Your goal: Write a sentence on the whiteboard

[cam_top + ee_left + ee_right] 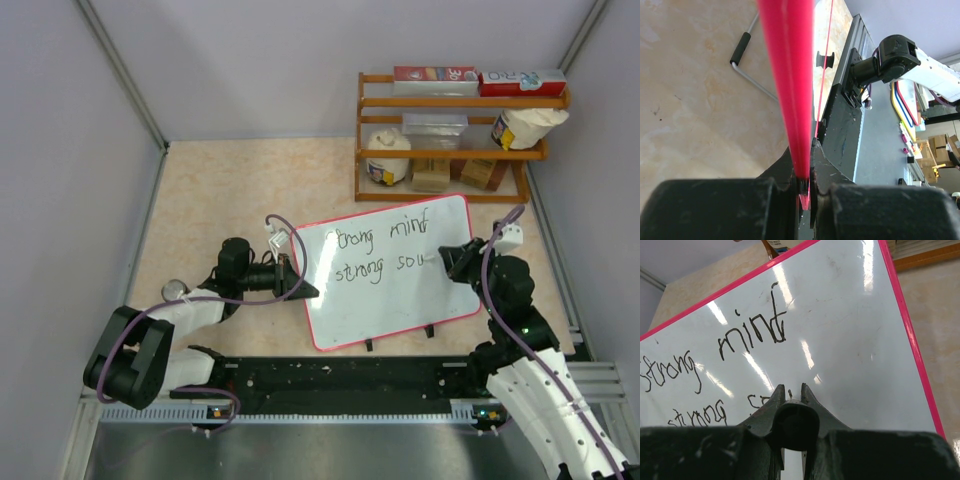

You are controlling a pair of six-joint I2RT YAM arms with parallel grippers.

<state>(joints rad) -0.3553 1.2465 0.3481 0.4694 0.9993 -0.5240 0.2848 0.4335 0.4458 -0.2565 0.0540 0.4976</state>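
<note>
The whiteboard (pixel 390 300), glossy white with a thin red frame, stands tilted on two small black feet at the table's middle. The sentence (pixel 385 255) in black marker reads "Strong mind" above "strong sou". My left gripper (pixel 300 285) is shut on the board's left edge; in the left wrist view the red frame (pixel 790 75) runs up from between the jaws (pixel 807 192). My right gripper (pixel 447 262) is shut on a black marker (pixel 795 425), its tip at the board by the end of the second line (pixel 760 401). The board fills the right wrist view (pixel 850 340).
A wooden shelf (pixel 455 100) with boxes, jars and bags stands at the back right. Grey walls enclose the table on three sides. A black rail (pixel 340 375) runs along the near edge. A wire leg with a black foot (pixel 742 50) shows behind the board.
</note>
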